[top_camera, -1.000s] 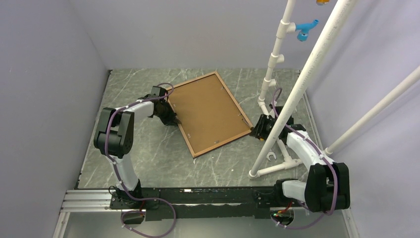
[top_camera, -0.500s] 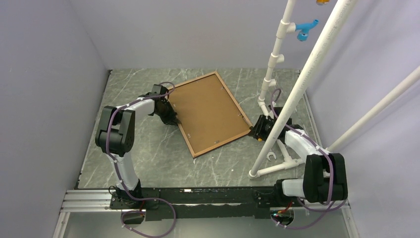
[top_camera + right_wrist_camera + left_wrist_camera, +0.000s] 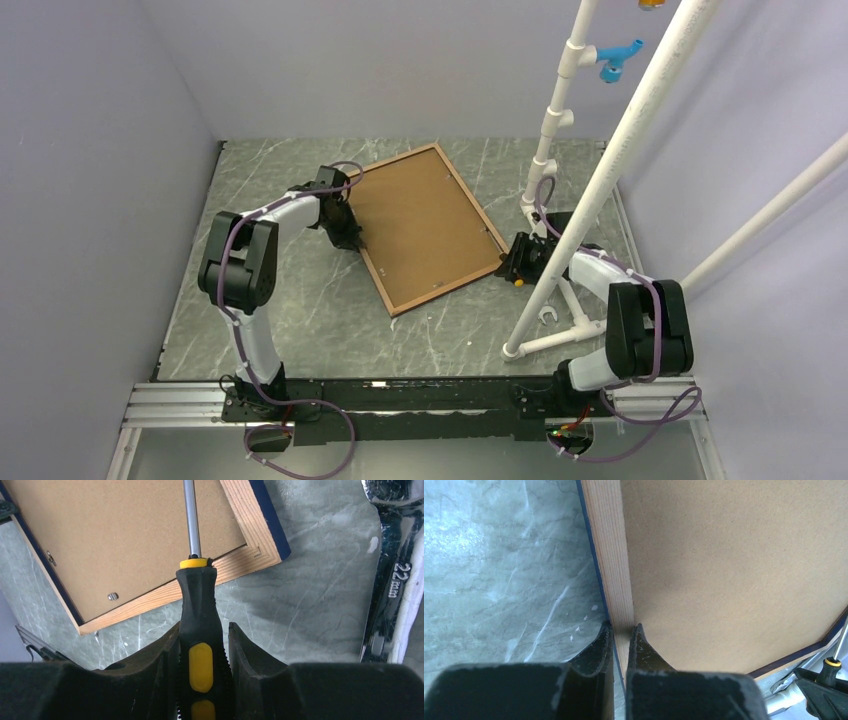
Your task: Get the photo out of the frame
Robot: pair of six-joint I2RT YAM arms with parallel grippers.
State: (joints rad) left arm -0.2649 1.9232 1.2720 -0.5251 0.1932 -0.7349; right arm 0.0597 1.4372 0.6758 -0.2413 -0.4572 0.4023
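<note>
- Brown back up: the frame (image 3: 393, 160) lies face-down mid-table, the photo (image 3: 420, 225) not yet out.
- At 9 o'clock the left gripper (image 3: 623, 630) pinches its rail; at 4 o'clock the right gripper (image 3: 202, 630) clamps a screwdriver (image 3: 197, 590) — clips (image 3: 112, 596) look unturned.

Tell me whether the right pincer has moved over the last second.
Yes: in the top view the right pincer edged slightly left, away from the slanted white plastic pipe.

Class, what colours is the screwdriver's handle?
Screwdriver handle: black with yellow inserts and collar, clearest in the right wrist view.
</note>
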